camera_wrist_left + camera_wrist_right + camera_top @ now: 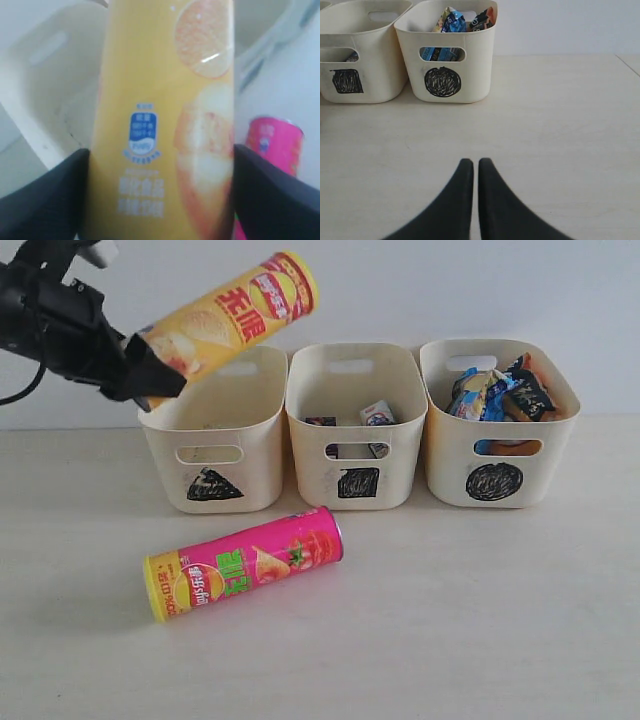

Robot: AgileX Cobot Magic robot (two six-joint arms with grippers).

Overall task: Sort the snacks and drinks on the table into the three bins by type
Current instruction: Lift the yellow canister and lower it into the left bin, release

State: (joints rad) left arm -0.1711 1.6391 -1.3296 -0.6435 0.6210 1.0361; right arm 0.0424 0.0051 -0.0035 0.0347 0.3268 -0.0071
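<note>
My left fingers are clamped on the yellow-orange tube near its base. The tube is tilted, cap toward 2 o'clock, in the air over the triangle bin. My right fingers are pressed together, empty, over the bench. The pink tube lies at 6 o'clock of that bin. Risk, I'd say: a long tube held by its end could pivot or slip, clip the rim and bounce out.
</note>
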